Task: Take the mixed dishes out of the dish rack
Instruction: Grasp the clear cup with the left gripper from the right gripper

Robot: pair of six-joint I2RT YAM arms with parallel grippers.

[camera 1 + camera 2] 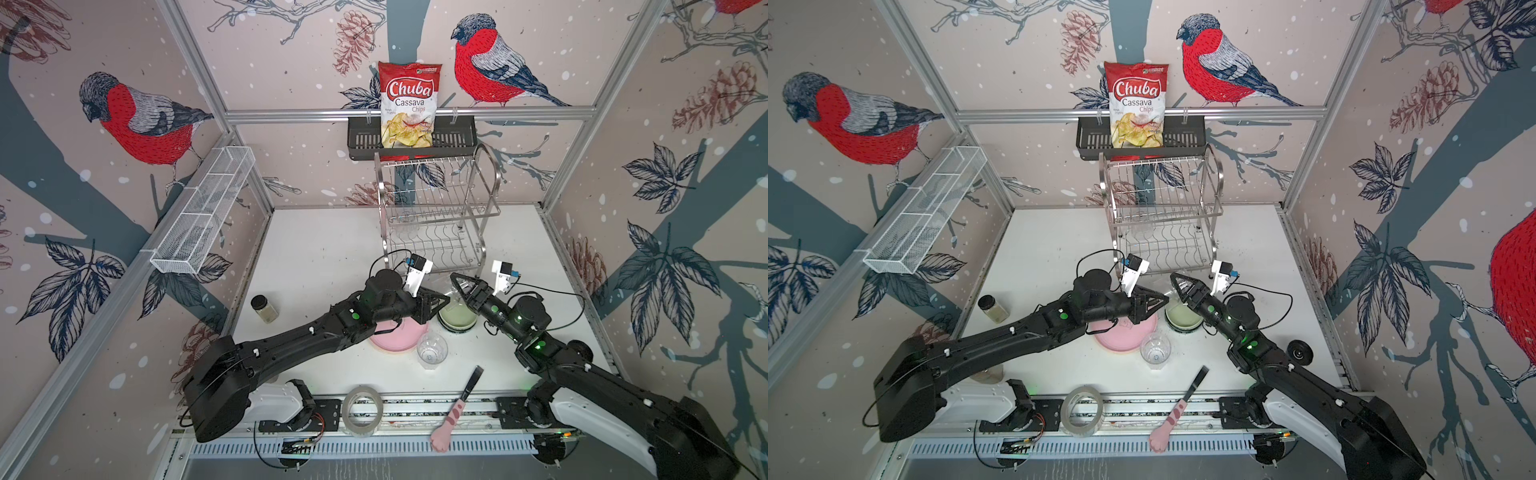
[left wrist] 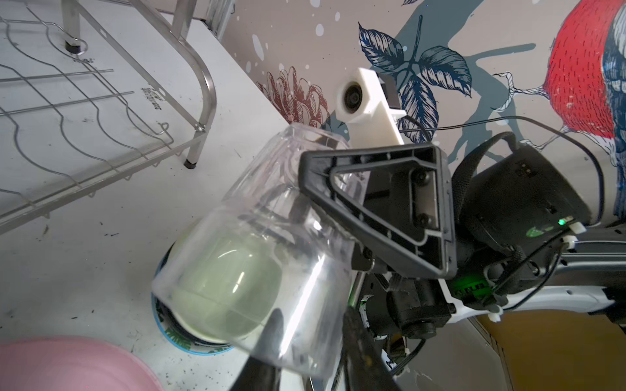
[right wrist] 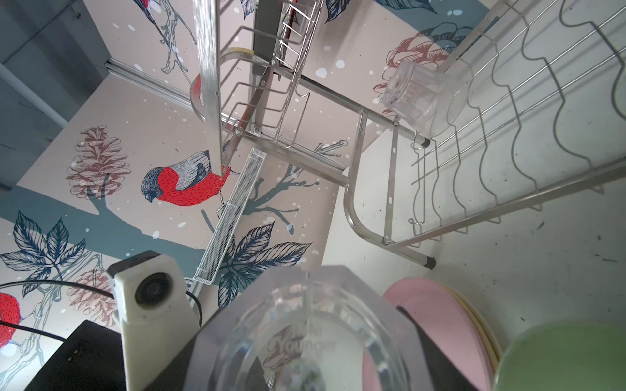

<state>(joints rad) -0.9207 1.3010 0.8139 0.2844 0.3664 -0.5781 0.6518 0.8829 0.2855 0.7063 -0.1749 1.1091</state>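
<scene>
A clear glass [image 2: 271,237] hangs tilted over the pale green bowl [image 1: 457,320], held by my right gripper. My right gripper [image 3: 305,355] is shut across its body, base toward that wrist camera. My left gripper [image 2: 315,325] is closing on the glass wall at the rim, one finger [image 2: 271,325] showing through the glass. In both top views the grippers [image 1: 440,301] [image 1: 457,282] meet in front of the dish rack [image 1: 436,208]. A second glass [image 3: 416,98] lies on the rack's lower shelf. A third glass [image 1: 432,349] stands on the table beside the pink plate [image 1: 399,338].
A lidded spice jar [image 1: 264,308] stands at the left. A tape roll [image 1: 362,409] and a paw-handled tool [image 1: 457,409] lie at the front edge. A black basket [image 1: 457,137] with a chips bag hangs behind the rack; a white mesh tray [image 1: 203,212] hangs on the left wall.
</scene>
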